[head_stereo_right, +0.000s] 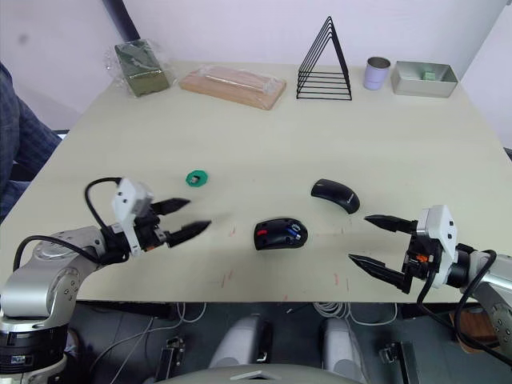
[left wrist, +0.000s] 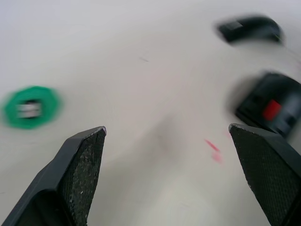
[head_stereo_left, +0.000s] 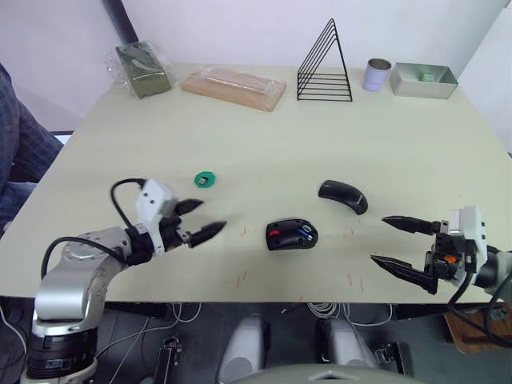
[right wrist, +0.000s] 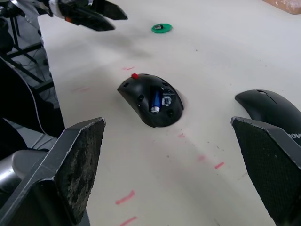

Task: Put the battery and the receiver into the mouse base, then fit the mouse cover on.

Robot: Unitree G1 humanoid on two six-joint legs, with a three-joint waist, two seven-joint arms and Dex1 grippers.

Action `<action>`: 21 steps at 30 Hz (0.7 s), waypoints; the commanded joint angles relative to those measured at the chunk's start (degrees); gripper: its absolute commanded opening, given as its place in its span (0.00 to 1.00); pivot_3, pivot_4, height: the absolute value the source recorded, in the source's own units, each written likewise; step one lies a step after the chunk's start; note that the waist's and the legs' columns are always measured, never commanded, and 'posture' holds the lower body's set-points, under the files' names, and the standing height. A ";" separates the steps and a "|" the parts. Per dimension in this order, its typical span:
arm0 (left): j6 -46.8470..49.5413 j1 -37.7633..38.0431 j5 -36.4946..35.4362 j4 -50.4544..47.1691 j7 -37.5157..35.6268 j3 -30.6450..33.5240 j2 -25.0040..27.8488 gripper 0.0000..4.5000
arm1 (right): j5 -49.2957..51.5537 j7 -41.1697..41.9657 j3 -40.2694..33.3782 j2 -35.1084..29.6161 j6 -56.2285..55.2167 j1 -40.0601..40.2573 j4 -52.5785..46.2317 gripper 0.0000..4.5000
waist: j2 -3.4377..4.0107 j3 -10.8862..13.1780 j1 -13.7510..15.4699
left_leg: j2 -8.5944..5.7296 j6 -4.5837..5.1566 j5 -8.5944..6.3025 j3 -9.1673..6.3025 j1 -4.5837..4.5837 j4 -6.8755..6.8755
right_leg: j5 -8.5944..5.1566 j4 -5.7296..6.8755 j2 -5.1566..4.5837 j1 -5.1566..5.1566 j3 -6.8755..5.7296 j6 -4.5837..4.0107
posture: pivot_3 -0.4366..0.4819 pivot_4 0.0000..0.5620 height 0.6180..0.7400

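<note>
Mouse base (head_stereo_left: 291, 234) sits near-centre on table (head_stereo_left: 264, 144); mouse cover (head_stereo_left: 343, 196) lies apart, to its far right. R wrist view shows what head views barely resolve: battery (right wrist: 155, 100) lying in base's compartment. Receiver too small to make out. L wrist view blurred, green disc (left wrist: 31, 107) smeared. Left gripper (head_stereo_left: 202, 219) spread wide, empty, left of base. Right gripper (head_stereo_left: 394, 242) wide apart, empty, near right edge.
</note>
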 commanded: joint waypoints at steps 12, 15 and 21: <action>3.11 -10.81 1.07 9.06 16.89 1.04 -1.51 1.00 | 3.33 -0.35 -3.91 3.76 -6.49 -3.93 2.12 1.00 | -0.09 -0.03 -0.05 | -0.29 -0.02 0.01 -0.01 0.03 0.02 | 0.13 0.02 -0.01 0.04 0.01 0.21 | 0.48 0.27 1.00; 1.51 -12.41 2.87 10.67 17.77 -1.18 -0.93 1.00 | 3.05 0.71 -4.08 3.81 -7.42 -3.68 2.53 1.00 | -0.09 -0.03 -0.05 | -0.30 -0.03 0.01 -0.06 0.02 -0.03 | 0.14 0.02 0.00 0.02 -0.01 0.21 | 0.48 0.27 1.00; -2.27 -15.13 5.98 14.58 19.79 -6.11 -3.75 1.00 | 0.56 4.03 -3.15 4.87 -11.57 -1.80 6.15 1.00 | -0.10 -0.04 0.03 | -0.40 -0.04 0.02 -0.07 0.02 -0.03 | 0.15 0.01 -0.06 0.04 0.02 0.23 | 0.48 0.27 1.00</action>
